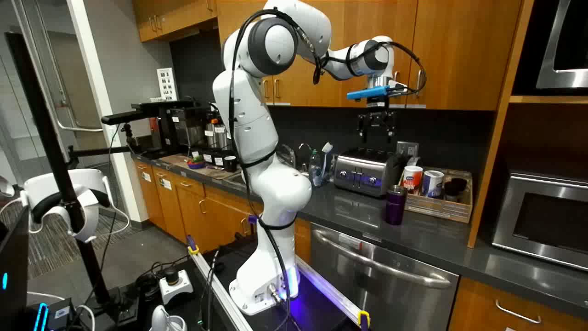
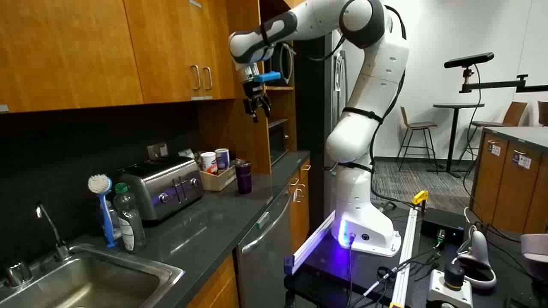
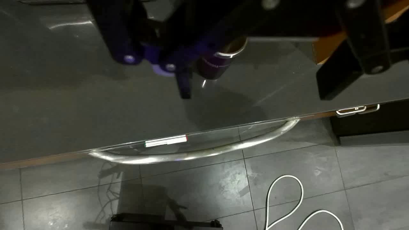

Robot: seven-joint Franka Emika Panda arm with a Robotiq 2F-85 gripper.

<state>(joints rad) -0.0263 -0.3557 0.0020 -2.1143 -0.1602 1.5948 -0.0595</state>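
The robot's hand (image 1: 376, 134) hangs in the air, higher than the toaster (image 1: 360, 174), with its two fingers spread apart. The purple cup (image 1: 395, 206) stands upright on the counter (image 1: 353, 211) near one end of the toaster, well apart from the hand. In the wrist view, dark hand parts cover some of the cup, and its inside is too dim to make out. A white label (image 3: 166, 140) down below the toaster is too blurry to read. A microwave (image 1: 544, 220) far past the cup end of the toaster is cut off in an exterior view. The wrist view shows loops of white cord (image 3: 289, 176) on the floor (image 3: 204, 191) that neither exterior view shows. An exterior view shows the sink (image 2: 107, 273) past the toaster's other end, partly cut off. A bottle (image 2: 130, 220) with a green cap and a blue brush (image 2: 106, 207) stand close together by that end of the toaster. A cardboard box (image 1: 436, 207) sits by the cup end of the toaster. It holds a red and white can (image 1: 412, 180), a blue and white can (image 1: 432, 185), and a dark thing (image 1: 455, 187) that is hard to name.
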